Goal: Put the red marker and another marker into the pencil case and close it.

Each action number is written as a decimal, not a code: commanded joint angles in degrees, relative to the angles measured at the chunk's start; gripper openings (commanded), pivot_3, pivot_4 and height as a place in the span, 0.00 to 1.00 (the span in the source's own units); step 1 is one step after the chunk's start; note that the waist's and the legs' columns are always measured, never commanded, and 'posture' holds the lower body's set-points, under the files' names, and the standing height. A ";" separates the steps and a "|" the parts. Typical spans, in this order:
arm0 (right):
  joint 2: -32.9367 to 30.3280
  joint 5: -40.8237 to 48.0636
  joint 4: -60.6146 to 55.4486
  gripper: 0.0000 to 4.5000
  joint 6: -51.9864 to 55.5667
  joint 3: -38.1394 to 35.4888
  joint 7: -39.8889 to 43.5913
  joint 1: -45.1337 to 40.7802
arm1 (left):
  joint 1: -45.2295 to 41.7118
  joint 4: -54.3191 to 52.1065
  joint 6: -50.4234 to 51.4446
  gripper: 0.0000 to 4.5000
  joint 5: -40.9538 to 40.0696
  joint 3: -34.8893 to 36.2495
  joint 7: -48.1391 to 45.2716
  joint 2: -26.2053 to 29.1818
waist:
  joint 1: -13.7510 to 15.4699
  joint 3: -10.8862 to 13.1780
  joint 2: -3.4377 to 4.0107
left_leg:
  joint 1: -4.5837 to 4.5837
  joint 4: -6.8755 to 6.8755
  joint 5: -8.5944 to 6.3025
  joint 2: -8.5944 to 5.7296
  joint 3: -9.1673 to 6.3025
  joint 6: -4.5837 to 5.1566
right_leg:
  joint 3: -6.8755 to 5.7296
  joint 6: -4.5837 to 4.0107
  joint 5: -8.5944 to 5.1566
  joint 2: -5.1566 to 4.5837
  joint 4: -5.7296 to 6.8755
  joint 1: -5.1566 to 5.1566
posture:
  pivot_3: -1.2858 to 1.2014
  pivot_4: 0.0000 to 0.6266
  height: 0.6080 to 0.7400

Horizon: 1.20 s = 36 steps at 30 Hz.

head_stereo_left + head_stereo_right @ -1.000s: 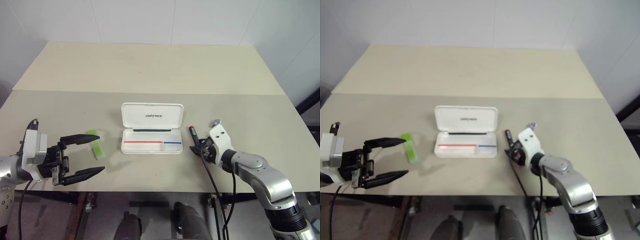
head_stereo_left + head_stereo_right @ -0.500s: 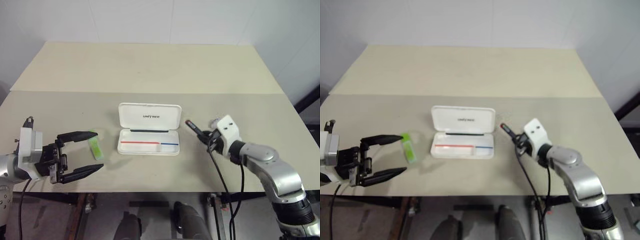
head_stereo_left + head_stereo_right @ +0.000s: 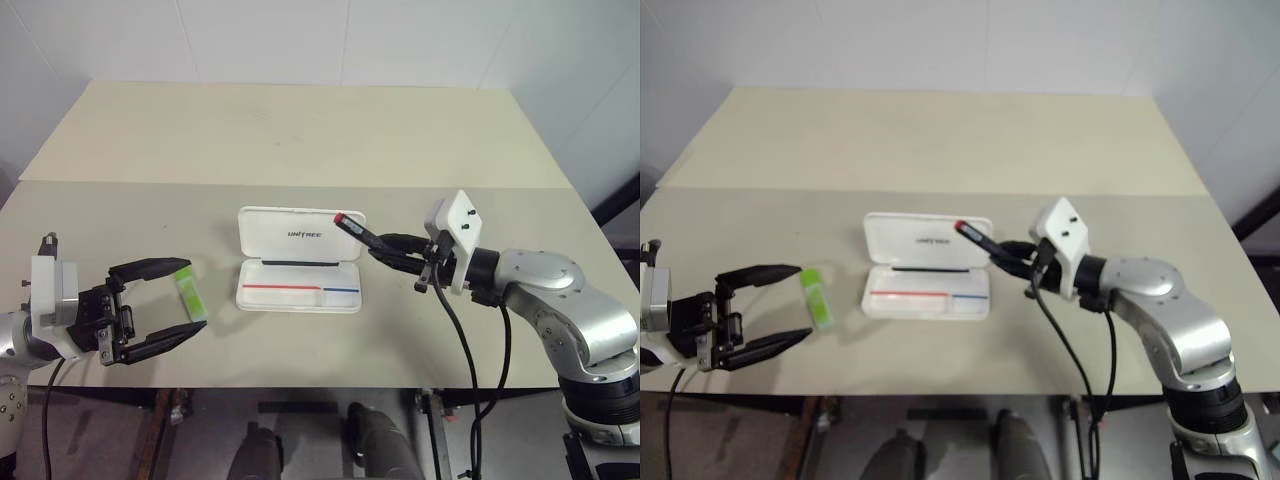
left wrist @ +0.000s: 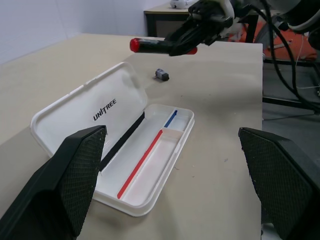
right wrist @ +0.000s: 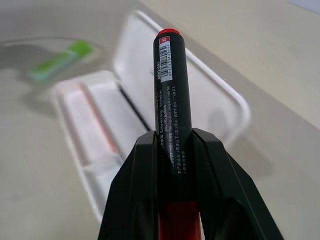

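Right wrist view puts the red marker at its centre: a slim black barrel with fine white print and a small label, ending in a round red tip, pinched between the two black fingers of the right hand. From the head camera, at centre right of the frame, it hangs clear of the table, its red end over the upper right corner of the pencil case. That smooth white hard shell with rounded corners lies open at centre frame, dark lettering on the lid, red, blue and black stripes in the tray. At centre left the flat, stubby light-green highlighter lies on the matte beige surface, just beside the spread fingers of the left hand.
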 commanded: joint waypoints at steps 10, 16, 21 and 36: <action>8.43 -15.35 14.23 0.13 -17.90 21.83 7.13 -12.27 | 1.72 6.71 -6.52 1.00 -0.99 7.48 -2.13 -1.46 | -0.19 0.01 0.01 | 0.04 0.02 0.00 0.03 0.03 0.00 | -0.08 -0.13 -0.07 -0.01 0.09 -0.04 | 0.52 0.24 1.00; 14.64 -21.94 21.32 0.13 -25.31 26.84 7.45 -14.86 | 1.83 11.60 -7.63 1.00 -0.88 6.80 -7.41 0.48 | -0.16 0.00 0.01 | -0.18 0.01 -0.08 0.05 0.05 -0.14 | -0.22 0.12 0.07 -0.04 0.33 -0.38 | 0.52 0.24 1.00; 17.34 -24.83 25.83 0.13 -28.88 27.27 8.22 -16.64 | -0.18 12.97 -6.95 1.00 -1.80 6.53 -8.77 1.99 | -0.07 0.00 0.01 | -0.42 0.03 -0.07 0.07 0.07 -0.16 | -0.35 0.12 0.07 -0.08 0.44 -0.67 | 0.52 0.24 1.00; 18.33 -29.69 38.89 0.13 -39.87 25.49 12.48 -22.60 | -0.55 11.47 -5.69 1.00 -1.39 6.28 -8.32 2.34 | -1.52 0.01 0.03 | -0.77 0.03 -0.06 0.13 0.01 -0.18 | -0.63 0.19 0.10 -0.13 0.46 -0.89 | 0.52 0.24 1.00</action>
